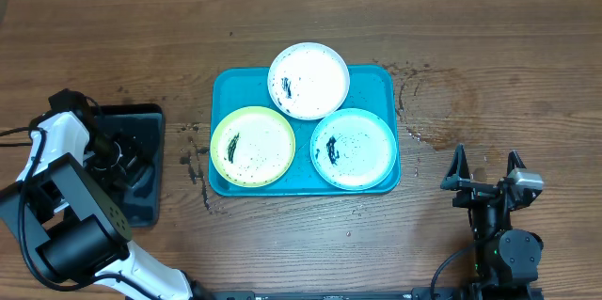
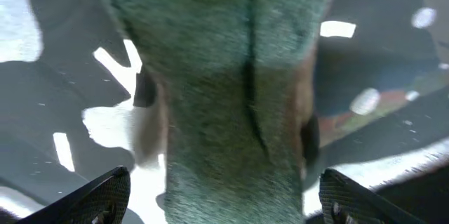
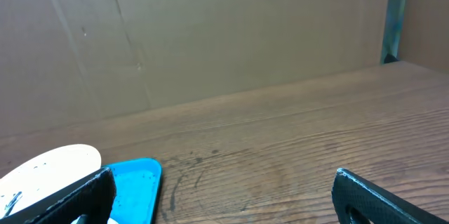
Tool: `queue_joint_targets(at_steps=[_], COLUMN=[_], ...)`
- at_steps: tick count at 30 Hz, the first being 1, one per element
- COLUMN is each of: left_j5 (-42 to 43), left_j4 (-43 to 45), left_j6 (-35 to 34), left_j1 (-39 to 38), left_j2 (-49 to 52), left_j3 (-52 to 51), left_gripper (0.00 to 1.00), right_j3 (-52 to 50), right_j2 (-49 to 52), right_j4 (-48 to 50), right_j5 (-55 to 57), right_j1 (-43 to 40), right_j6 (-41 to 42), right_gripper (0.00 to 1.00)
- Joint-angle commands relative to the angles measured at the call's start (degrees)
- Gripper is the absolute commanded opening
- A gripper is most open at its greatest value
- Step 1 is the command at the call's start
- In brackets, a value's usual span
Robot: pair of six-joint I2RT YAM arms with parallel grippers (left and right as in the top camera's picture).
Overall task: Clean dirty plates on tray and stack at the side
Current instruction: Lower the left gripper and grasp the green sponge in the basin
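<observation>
on the wooden counter [image 1: 301, 18], which fills pretty much the whole overhead view, we've got a plain cardboard wall [image 3: 210, 34] along the far edge in the right wrist view. next biggest is the turquoise tray [image 1: 240, 88], sitting about mid-counter with all three plates on it. the white plate [image 1: 308, 80] is at the far edge, hanging a bit over the rim. the yellow-green plate [image 1: 252, 147] is near left and the light blue plate [image 1: 353, 149] near right. all three lie flat, edges just about touching, with dark smears and specks on them.

off to the left, well apart from that, there's a smaller black tray [image 1: 146, 117], and the left arm is hunched over it. from the left wrist view we see a fuzzy green sponge [image 2: 231, 76] right up close, blurry.

the left pincer [image 1: 122, 159] has its fingers spread wide, one on each side of the sponge. we can't tell if they're touching it. the right pincer [image 1: 486, 166] is parked near the right front of the counter, beside the turquoise tray, fingers wide apart and nothing between them.
</observation>
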Motion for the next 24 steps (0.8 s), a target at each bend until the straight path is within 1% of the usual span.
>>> queue_joint_targets(at_steps=[1,3,6,7,8,11,14,16,17,23,24], left_j5=[-3.3,-3.3,-3.3,-3.3,-3.0,-1.5,-1.7,-2.1,-2.1,-2.2,-2.3], left_j4=[1.2,2.0,2.4,2.4,2.4,2.4,2.6,2.9,3.1,4.3,4.8], left_j6=[-1.5,-1.4,-1.5,-1.5,-1.5,-1.5,-1.5,-1.5,-1.5,-1.5,-1.4], left_j1=[-0.1,-0.1,-0.1,-0.1,-0.1,-0.1,-0.1,-0.1,-0.1,-0.1,-0.1], left_j2=[0.4,0.4,0.4,0.4,0.4,0.4,0.4,0.4,0.4,0.4,0.4], left_j3=[-1.9,-2.5,-2.5,-2.5,-2.5,-2.5,-2.5,-2.5,-2.5,-2.5,-2.5], left_gripper=[0.87,0.86,0.8,0.75,0.66,0.46,0.2,0.06,0.04,0.06,0.18], right_j3=[-0.6,-0.6,-0.6,-0.6,-0.6,-0.6,-0.6,-0.6,-0.6,-0.6,-0.6], right_j2=[-0.5,-0.5,-0.5,-0.5,-0.5,-0.5,-0.5,-0.5,-0.5,-0.5,-0.5], right_j4=[0.2,0.2,0.2,0.2,0.2,0.2,0.2,0.2,0.2,0.2,0.2], right_j5=[-0.2,-0.2,-0.2,-0.2,-0.2,-0.2,-0.2,-0.2,-0.2,-0.2,-0.2], right_j1=[-0.2,-0.2,-0.2,-0.2,-0.2,-0.2,-0.2,-0.2,-0.2,-0.2,-0.2], right_j6=[-0.2,-0.2,-0.2,-0.2,-0.2,-0.2,-0.2,-0.2,-0.2,-0.2,-0.2], right_gripper=[1.0,1.0,1.0,1.0,1.0,1.0,1.0,1.0,1.0,1.0,1.0])
